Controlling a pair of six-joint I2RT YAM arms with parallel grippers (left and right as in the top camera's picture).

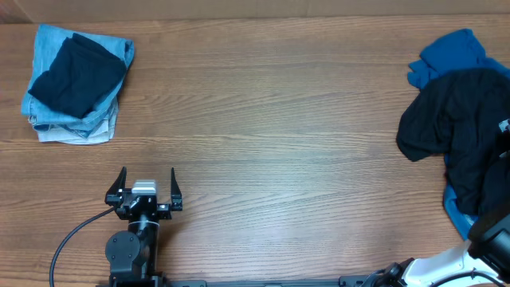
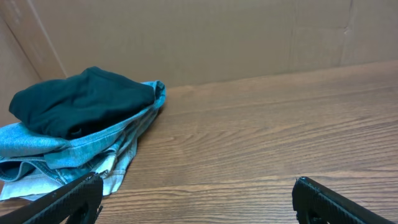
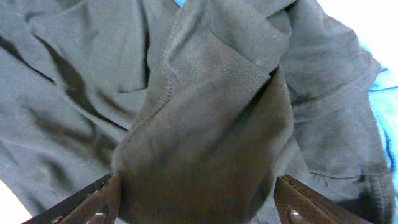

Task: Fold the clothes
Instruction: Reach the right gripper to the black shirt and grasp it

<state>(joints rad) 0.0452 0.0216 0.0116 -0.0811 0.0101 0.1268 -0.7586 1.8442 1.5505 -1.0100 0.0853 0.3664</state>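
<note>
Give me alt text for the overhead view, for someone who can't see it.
A wooden table holds a folded clothes stack at far left and a crumpled black garment over blue fabric at far right. The left gripper sits open near the front edge, holding nothing.

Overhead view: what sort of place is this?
Probably a lab bench set up for folding trials: bare wooden table, cardboard wall behind it, a folded stack and a loose pile of clothes.

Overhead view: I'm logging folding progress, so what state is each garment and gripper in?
Dark garment, folded, on top of the stack.
Denim, folded beneath it.
Black garment, crumpled, unfolded.
Blue garment, crumpled under the black one.
Left gripper, open, empty.
Right gripper, open around a black fold.
</note>
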